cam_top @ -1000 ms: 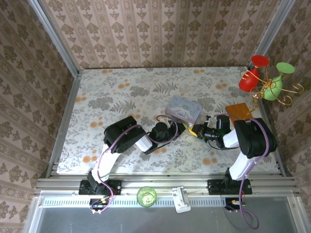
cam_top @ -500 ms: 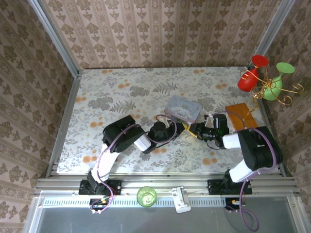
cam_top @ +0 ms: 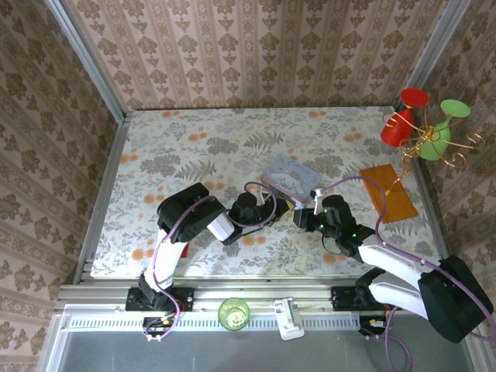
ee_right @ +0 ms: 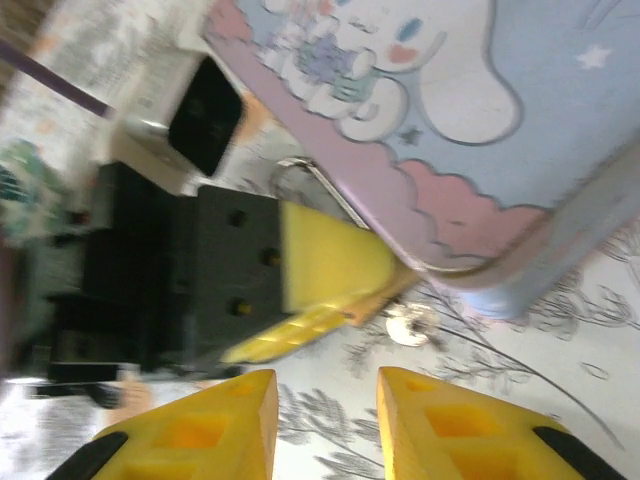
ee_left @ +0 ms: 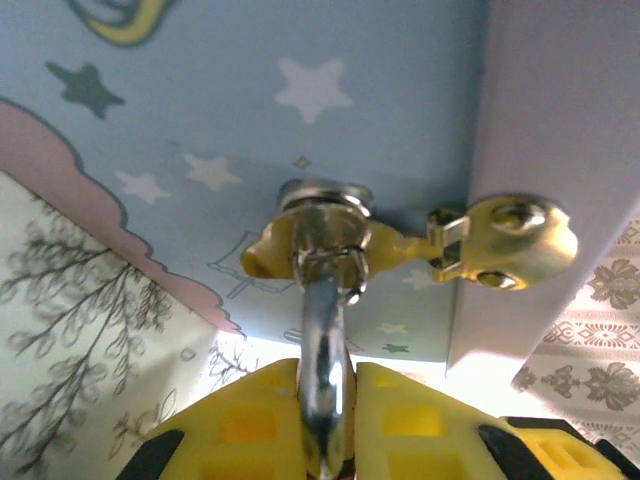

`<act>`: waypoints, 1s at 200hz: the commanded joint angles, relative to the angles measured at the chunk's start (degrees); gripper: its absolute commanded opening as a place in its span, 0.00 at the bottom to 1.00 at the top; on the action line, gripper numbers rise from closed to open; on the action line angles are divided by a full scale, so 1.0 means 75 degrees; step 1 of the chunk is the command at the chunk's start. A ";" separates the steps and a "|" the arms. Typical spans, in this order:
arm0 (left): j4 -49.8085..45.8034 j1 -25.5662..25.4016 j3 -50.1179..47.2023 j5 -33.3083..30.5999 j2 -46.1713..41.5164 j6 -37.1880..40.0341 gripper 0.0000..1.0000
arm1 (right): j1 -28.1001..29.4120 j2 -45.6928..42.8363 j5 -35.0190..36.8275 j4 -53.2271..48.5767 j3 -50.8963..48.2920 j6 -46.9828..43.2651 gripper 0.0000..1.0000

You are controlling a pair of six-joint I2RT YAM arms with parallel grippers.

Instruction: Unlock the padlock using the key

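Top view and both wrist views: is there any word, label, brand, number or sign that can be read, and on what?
No readable text anywhere.
The tin: cartoon animal, stars and clouds only, no lettering.
The brass hasp: no stamp visible.
The orange packet: too small to read.

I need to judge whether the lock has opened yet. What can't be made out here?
- Left wrist view: the padlock body is hidden between the left end effector fingers and cut off by the bottom edge.
- Right wrist view: a small metal piece beside the tin is too blurred to identify.
- Top view: the right end effector and the left one crowd the padlock, which is too small to read.
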 commanded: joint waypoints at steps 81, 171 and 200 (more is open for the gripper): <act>-0.0641 0.0241 -0.0425 0.0403 -0.0441 0.0381 0.00 | -0.0584 0.1355 -0.0765 0.1280 -0.0289 0.0339 0.32; -0.1437 0.0328 -0.0060 0.1032 -0.0777 0.0636 0.00 | 0.0553 0.0535 0.0516 0.0978 -0.0314 -0.1168 0.30; -0.1440 0.0421 -0.0009 0.1518 -0.0766 0.0639 0.00 | 0.0579 0.1173 0.0562 0.0901 0.0169 -0.1603 0.34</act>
